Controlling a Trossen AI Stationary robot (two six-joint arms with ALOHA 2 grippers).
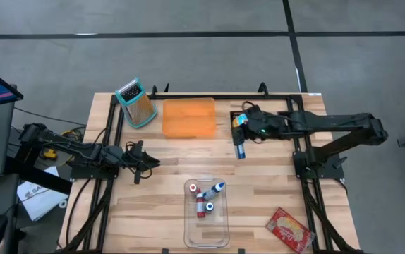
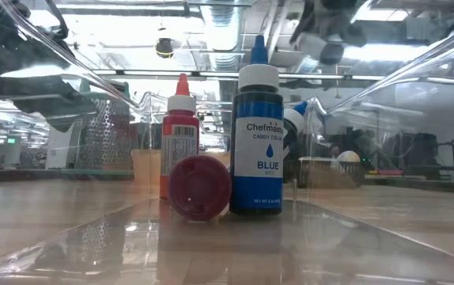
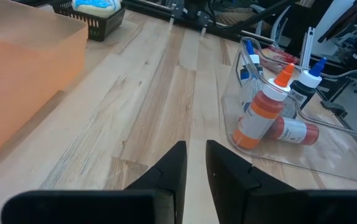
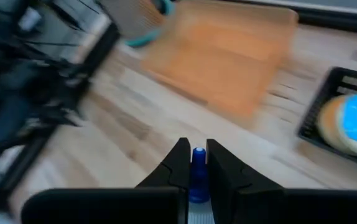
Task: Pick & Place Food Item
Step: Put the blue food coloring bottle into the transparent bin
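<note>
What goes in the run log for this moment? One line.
right end effector: shut on blue-capped bottle, above table | left end effector: shut, empty, waiting | clear bin: four bottles

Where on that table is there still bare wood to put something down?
Bare wood lies between the orange tray and the clear bin, and in the near left corner beside that bin. It is tighter at the far right, where the right gripper holds a blue bottle, and near right by the red packet.

Robotics lab: framed wooden bench, exposed ceiling ducts
</note>
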